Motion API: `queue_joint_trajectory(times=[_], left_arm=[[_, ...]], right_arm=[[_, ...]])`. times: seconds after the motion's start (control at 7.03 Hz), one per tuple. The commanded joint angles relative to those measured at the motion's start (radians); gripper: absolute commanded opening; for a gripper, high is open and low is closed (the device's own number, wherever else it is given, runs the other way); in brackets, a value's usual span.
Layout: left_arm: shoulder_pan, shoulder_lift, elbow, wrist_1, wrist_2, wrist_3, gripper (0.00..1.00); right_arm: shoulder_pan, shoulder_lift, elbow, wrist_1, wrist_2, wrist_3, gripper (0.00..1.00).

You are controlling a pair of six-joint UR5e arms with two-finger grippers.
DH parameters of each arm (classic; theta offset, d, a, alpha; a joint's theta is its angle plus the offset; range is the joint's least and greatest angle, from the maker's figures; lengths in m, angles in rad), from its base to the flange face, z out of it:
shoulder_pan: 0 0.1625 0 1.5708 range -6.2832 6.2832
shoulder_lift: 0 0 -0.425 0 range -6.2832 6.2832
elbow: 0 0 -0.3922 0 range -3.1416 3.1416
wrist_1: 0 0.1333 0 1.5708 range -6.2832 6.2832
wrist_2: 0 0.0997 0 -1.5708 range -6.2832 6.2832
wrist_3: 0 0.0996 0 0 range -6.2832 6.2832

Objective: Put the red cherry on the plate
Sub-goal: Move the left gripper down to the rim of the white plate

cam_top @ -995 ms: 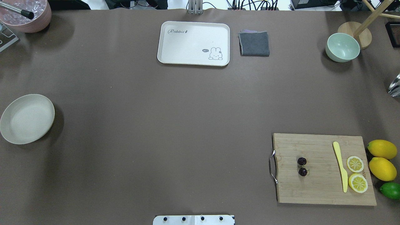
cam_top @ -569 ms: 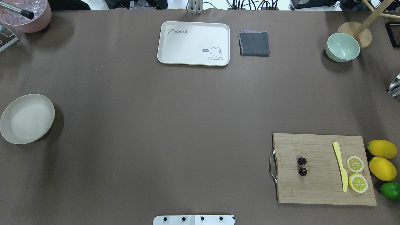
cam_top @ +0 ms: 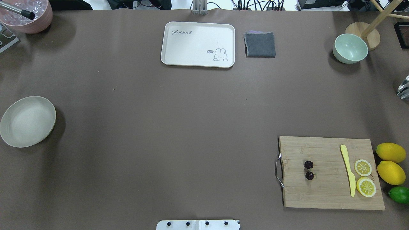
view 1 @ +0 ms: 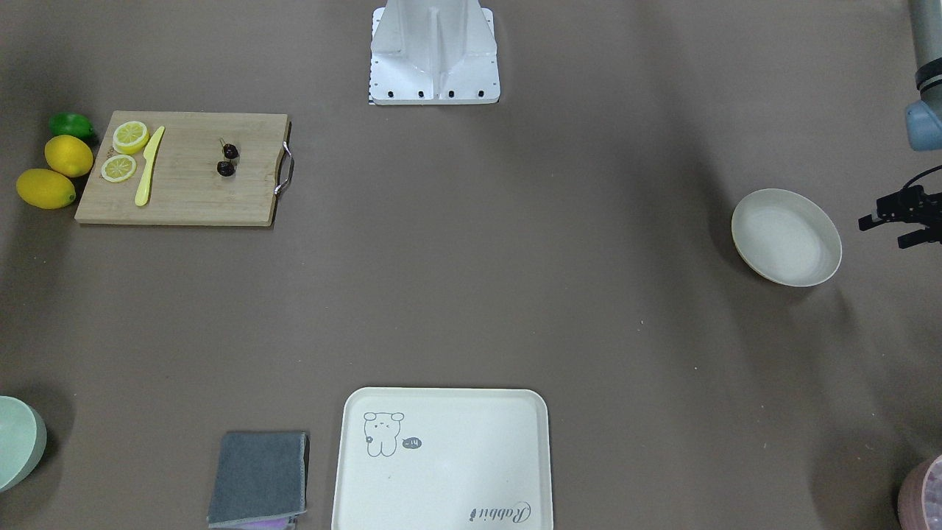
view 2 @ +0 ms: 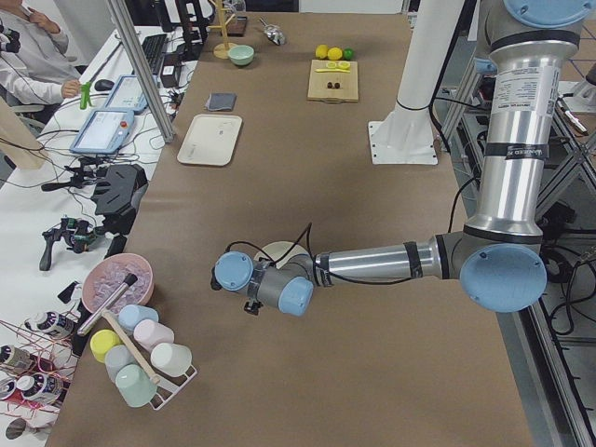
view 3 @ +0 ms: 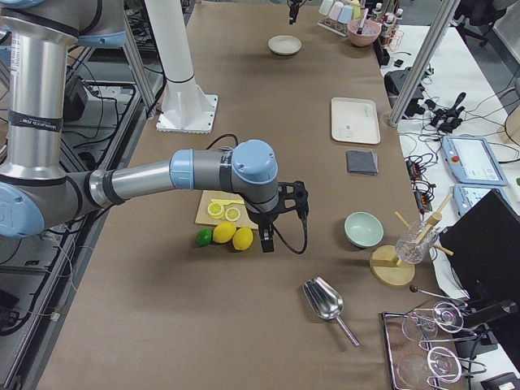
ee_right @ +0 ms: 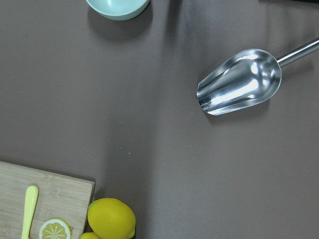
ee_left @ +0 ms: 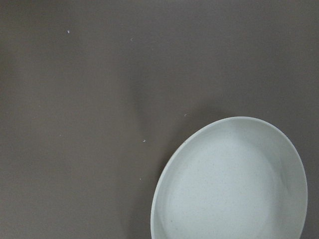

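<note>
The red cherry [cam_top: 309,170], a dark pair, lies on the wooden cutting board [cam_top: 319,191] near its handle end, also visible from the front [view 1: 227,160]. The off-white plate [cam_top: 28,121] sits empty at the table's left edge, and shows in the front view [view 1: 786,236] and the left wrist view [ee_left: 234,184]. My left gripper [view 3: 293,10] hangs by the plate; it is open. My right gripper [view 3: 267,237] hovers past the lemons, off the board's far end; it is open too. Neither gripper shows in the overhead view.
On the board lie a yellow knife [cam_top: 348,169] and two lemon slices [cam_top: 364,177]. Two lemons [cam_top: 390,163] and a lime [cam_top: 399,195] sit beside it. A cream tray [cam_top: 198,44], grey cloth [cam_top: 260,44] and green bowl [cam_top: 350,48] stand at the back. A metal scoop [ee_right: 239,82] lies right of the board.
</note>
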Motion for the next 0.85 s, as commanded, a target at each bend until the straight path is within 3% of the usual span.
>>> queue_joint_trajectory(times=[0.0,0.71], left_arm=[[0.012,0.0,0.029,-0.055,0.012,-0.027,0.98],[0.081,0.001,0.079,-0.201,0.055,-0.108,0.98]], right_arm=[[-0.001,-0.006,0.002,0.002,0.0,-0.002,1.0],[-0.001,-0.026,0.022,0.002,0.0,-0.011,1.0]])
